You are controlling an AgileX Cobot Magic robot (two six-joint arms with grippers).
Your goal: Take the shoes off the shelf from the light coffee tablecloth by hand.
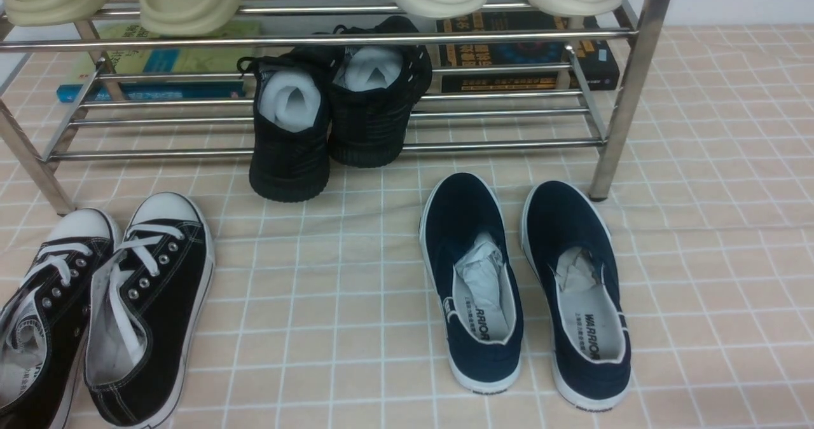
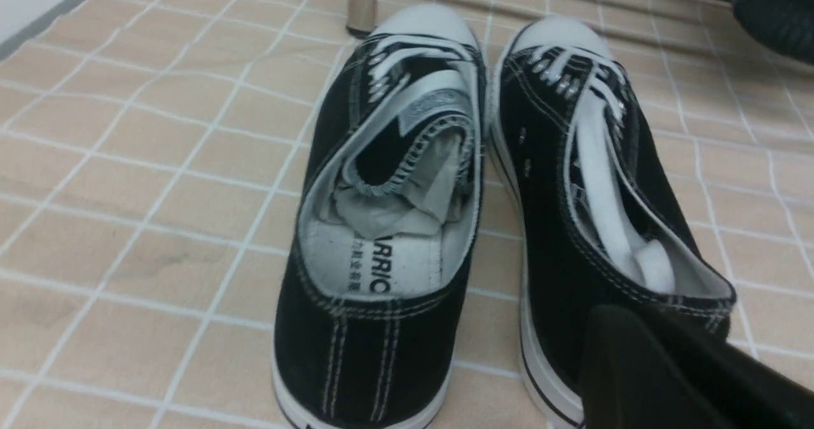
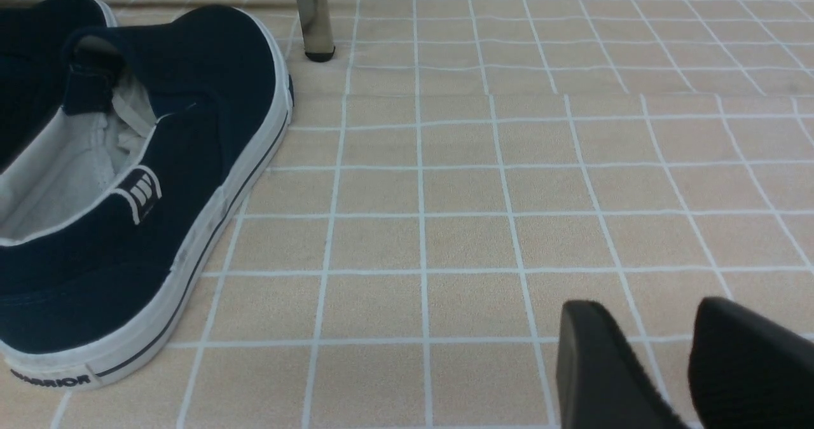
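I see the sneakers (image 1: 108, 308) side by side on the tablecloth (image 1: 331, 302), off the rack (image 1: 318, 38). Left gripper (image 2: 674, 372): opening not discernible. Right gripper (image 3: 674, 365): fingers slightly apart, empty.

Little of the robot shows. No arm appears in the front view. In the left wrist view the left claw (image 2: 687, 368) is a single matte black mass — flat-faced, with one sharp upper corner and a straight edge sloping away from it; its finger gap cannot be made out. In the right wrist view the right claw (image 3: 677, 365) shows as two black fingers (image 3: 594, 365), side by side, each with a rounded tip and a dull, faintly grainy surface like rubber or moulded plastic — a narrow gap runs between them. No cables, screws or markings are visible on either.
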